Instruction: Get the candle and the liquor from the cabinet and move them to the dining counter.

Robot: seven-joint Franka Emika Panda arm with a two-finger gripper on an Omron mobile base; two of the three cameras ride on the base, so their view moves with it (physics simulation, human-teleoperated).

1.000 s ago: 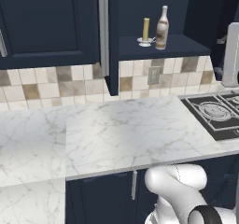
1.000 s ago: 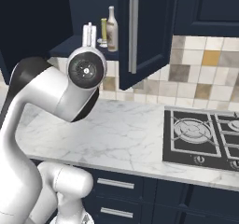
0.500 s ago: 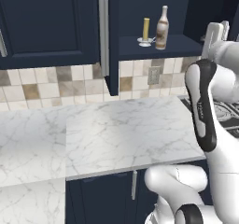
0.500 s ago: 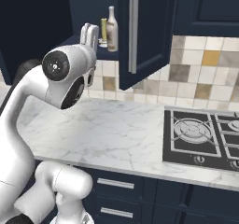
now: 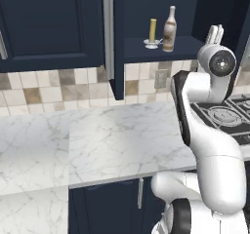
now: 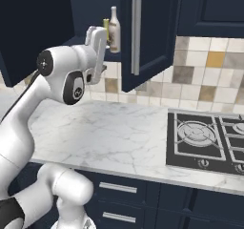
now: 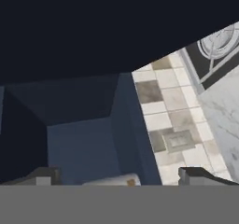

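Yellow candle (image 5: pixel 153 30) and whitish bottle (image 5: pixel 169 29) stand upright, side by side, on the open cabinet (image 5: pixel 161 48) shelf. My claw (image 5: pixel 214 33) is wide open, empty, just outside the cabinet, nearer the bottle.

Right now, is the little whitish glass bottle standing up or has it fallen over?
Standing up. The whitish glass bottle sits upright on the dark navy cabinet's shelf, neck pointing up, beside the pale-yellow candle.

glossy glass liquor (image 5: pixel 169 29), veined marble worktop (image 5: pixel 112 140)
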